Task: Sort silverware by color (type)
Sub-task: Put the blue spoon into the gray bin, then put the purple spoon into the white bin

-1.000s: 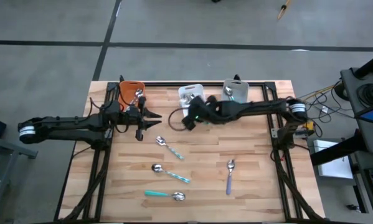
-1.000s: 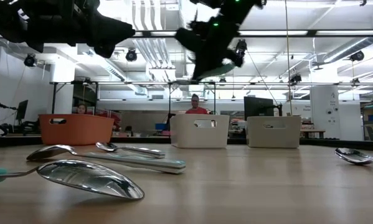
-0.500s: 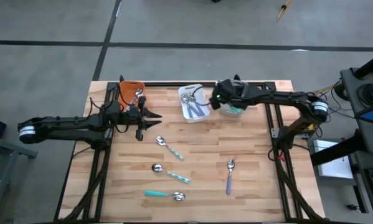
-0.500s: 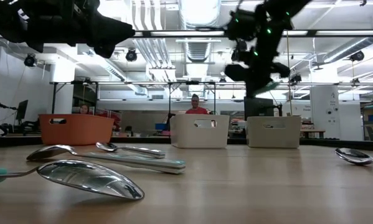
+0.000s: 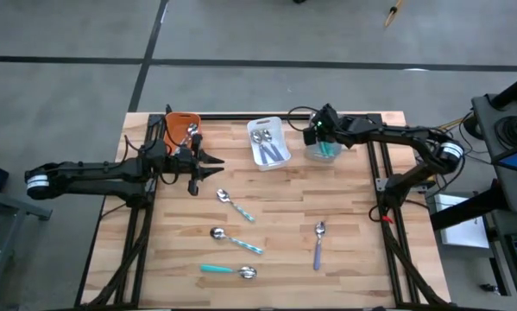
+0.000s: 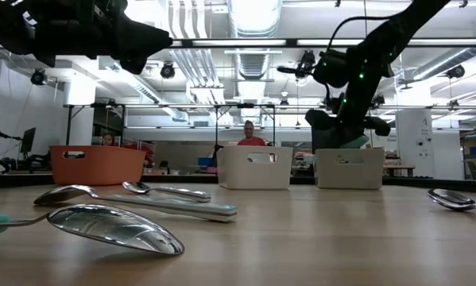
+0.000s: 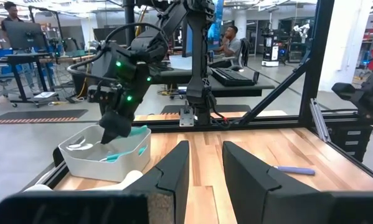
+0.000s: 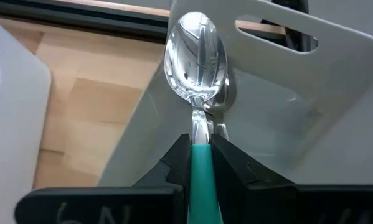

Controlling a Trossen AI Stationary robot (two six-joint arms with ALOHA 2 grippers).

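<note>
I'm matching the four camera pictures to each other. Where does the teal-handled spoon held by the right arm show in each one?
High view: hidden under the right pincer, over the grey plastic bin.
Low view: not discernible; the pincer hangs above the bin.
Left wrist view: teal tip below the far pincer.
Right wrist view: centre, teal-handled metal spoon clamped.
Shared landmark: that bin.

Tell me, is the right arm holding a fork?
No, the right gripper holds a teal-handled spoon over the grey bin.

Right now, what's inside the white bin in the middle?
The white bin holds several pieces of cutlery with lavender handles and shiny heads. An exact count isn't possible; they overlap, and anything beneath them is hidden.
</note>
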